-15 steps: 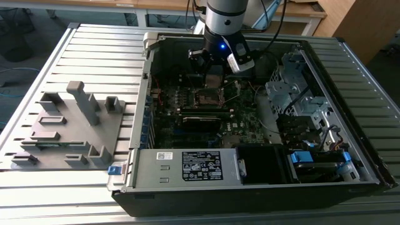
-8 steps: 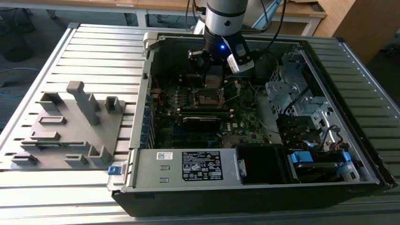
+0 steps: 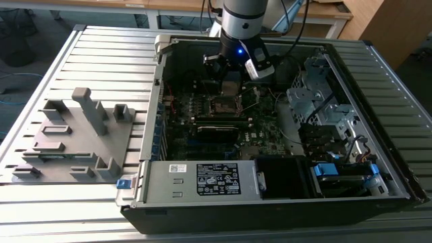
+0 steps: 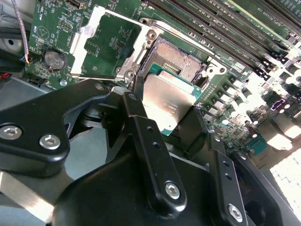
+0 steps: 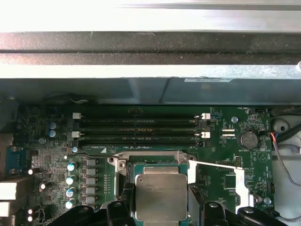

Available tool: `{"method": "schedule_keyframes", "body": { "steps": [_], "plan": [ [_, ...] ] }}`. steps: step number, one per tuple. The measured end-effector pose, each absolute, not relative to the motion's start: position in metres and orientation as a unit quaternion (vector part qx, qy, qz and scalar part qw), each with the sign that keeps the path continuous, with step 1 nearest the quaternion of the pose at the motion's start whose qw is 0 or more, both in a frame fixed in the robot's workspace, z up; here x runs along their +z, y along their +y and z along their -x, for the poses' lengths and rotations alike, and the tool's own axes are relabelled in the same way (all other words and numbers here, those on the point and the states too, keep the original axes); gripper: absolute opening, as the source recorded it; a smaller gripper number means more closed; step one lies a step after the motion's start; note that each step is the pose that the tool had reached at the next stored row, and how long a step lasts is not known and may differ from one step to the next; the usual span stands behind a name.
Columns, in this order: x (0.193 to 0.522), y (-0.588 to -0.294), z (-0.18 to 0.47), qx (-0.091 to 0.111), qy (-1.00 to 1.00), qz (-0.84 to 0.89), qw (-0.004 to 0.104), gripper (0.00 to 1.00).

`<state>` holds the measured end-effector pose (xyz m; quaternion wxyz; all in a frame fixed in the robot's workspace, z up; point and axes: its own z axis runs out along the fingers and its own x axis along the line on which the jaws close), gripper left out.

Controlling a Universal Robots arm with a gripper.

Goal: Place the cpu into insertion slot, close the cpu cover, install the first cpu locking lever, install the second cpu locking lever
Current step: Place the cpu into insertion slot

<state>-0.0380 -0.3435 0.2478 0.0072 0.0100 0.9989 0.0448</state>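
The cpu (image 4: 167, 101) is showing a dull silver-grey top with a green rim. The jaws are showing matte black. The cpu cover (image 4: 84, 37) is gleaming bare silver, and the motherboard (image 5: 47, 141) is showing dark green. In the exterior view, the tabletop (image 3: 101, 55) is showing pale grey ribbed stripes, and a blue light (image 3: 241, 50) is glowing at upper middle.

My fingers (image 4: 141, 129) are matt black, with bright steel screws (image 4: 171, 189). The cpu (image 4: 167, 101) wears dull brushed metal; the cpu cover (image 4: 83, 38) shines silver.

Reaches almost straight down with the arm (image 3: 241, 20); clamps, as it seems, the cpu (image 4: 171, 96) between the gripper (image 4: 167, 107) fingers (image 4: 141, 127).
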Motion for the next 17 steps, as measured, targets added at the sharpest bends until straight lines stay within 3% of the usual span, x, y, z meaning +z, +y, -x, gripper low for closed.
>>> {"method": "schedule_keyframes", "body": {
  "steps": [17],
  "plan": [
    [0.2386, -0.3435, 0.0381, 0.039, 0.999, -0.037, 0.008, 0.54]
  ]
}}
